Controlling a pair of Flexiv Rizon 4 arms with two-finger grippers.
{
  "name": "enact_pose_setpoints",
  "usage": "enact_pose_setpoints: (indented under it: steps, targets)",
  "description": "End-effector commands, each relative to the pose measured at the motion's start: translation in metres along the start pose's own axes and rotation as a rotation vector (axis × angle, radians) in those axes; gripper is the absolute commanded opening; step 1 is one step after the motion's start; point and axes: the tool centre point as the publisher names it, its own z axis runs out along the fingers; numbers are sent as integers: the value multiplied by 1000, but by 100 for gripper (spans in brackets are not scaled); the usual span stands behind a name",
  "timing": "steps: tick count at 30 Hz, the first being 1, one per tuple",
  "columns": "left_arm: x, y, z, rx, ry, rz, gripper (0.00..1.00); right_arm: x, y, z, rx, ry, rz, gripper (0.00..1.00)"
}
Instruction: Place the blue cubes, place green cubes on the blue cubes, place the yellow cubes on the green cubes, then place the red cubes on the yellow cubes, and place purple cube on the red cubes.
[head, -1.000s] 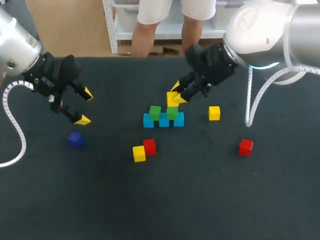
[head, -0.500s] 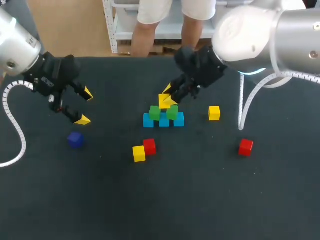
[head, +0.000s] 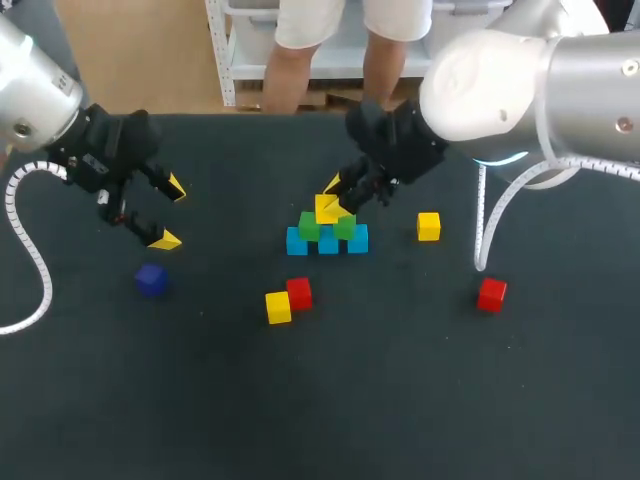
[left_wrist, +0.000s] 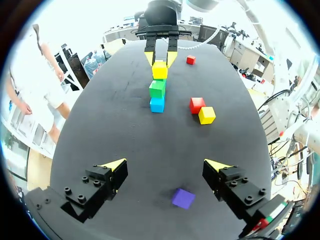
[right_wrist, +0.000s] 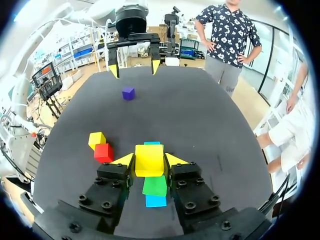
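Three blue cubes (head: 328, 243) lie in a row mid-table, with two green cubes (head: 309, 226) on top of them. My right gripper (head: 335, 198) is shut on a yellow cube (head: 326, 209) just above the gap between the greens; I cannot tell whether it touches them. The right wrist view shows that yellow cube (right_wrist: 149, 160) between the fingers, with a green cube (right_wrist: 155, 185) and a blue cube (right_wrist: 155, 200) below. My left gripper (head: 170, 212) hangs open and empty at the left, above a purple cube (head: 151, 279). The purple cube (left_wrist: 183, 198) lies below its fingers.
A loose yellow cube (head: 278, 307) and a red cube (head: 299, 292) touch in front of the stack. Another yellow cube (head: 429, 226) lies right of the stack, and a second red cube (head: 491, 294) sits further right and nearer.
My right gripper has carried the yellow cube leftward, from over the right green cube to above the gap between both greens. The left arm has stayed still.
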Motion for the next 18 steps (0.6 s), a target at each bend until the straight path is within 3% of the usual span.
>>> enact_pose_setpoints:
  steps: [1, 18]
  targets:
    - [2, -1, 0, -2, -5, 4, 100, 1, 0, 1, 6, 2, 1, 0]
    - [2, -1, 0, -2, -5, 4, 100, 3, -2, 5, 5, 5, 1, 0]
